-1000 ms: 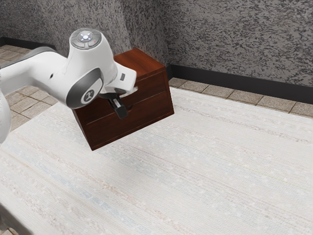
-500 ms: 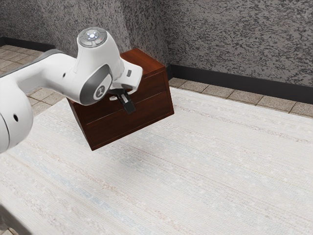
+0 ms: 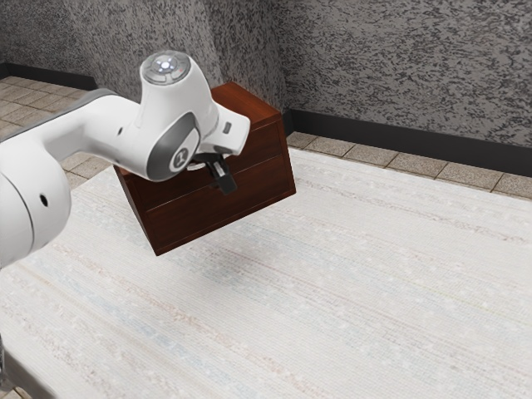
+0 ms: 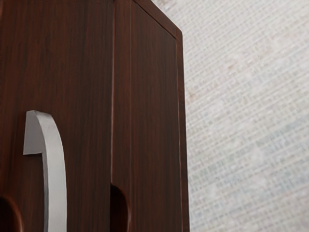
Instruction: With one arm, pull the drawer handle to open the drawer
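Observation:
A dark wooden drawer cabinet (image 3: 218, 204) stands on the cloth-covered table (image 3: 349, 274), near its back edge. It has two drawer fronts, both flush with the body. My gripper (image 3: 219, 174) hovers right in front of the upper drawer front (image 3: 262, 148), with the white hand partly covering it. In the wrist view a curved silver handle (image 4: 49, 159) sits on one wooden front (image 4: 67, 72), close under the hand and off to one side. A narrow seam separates it from the other front (image 4: 152, 125).
A grey speckled wall (image 3: 399, 58) with a dark baseboard (image 3: 416, 137) runs behind the table. Tiled floor (image 3: 41, 166) lies to the exterior view's left. The pale cloth stretches wide toward the exterior view's right and front of the cabinet.
My hand has moved up and toward the exterior view's right, closer to the upper drawer front. The cabinet has not moved.

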Controlling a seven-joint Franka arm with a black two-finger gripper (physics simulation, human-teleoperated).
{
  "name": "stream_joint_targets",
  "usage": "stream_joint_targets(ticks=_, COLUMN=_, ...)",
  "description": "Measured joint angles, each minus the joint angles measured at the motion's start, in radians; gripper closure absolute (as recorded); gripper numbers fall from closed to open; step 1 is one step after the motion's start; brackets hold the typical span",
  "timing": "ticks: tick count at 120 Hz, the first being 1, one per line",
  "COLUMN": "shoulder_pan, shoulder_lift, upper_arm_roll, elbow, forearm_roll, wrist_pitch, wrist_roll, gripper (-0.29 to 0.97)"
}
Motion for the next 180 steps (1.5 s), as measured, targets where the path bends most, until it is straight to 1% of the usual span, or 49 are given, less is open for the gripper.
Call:
stream_joint_targets(ticks=29, shoulder_pan=0.001, shoulder_lift=-0.033, upper_arm_roll=0.001, elbow=0.028, forearm_roll=-0.034, wrist_pitch=0.004, wrist_roll=0.026, gripper=0.00)
stream_joint_targets(ticks=65, shoulder_pan=0.002, shoulder_lift=-0.034, upper_arm_roll=0.001, elbow=0.031, forearm_roll=-0.043, wrist_pitch=0.006, wrist_roll=0.051, gripper=0.00)
stream_joint_targets(ticks=93, shoulder_pan=0.003, shoulder_lift=-0.032, upper_arm_roll=0.003, elbow=0.031, forearm_roll=-0.072, wrist_pitch=0.006, wrist_roll=0.072, gripper=0.00)
stream_joint_targets(ticks=180, shoulder_pan=0.005, shoulder_lift=-0.024, upper_arm_roll=0.004, elbow=0.022, forearm_roll=-0.089, wrist_pitch=0.006, wrist_roll=0.110, gripper=0.00)
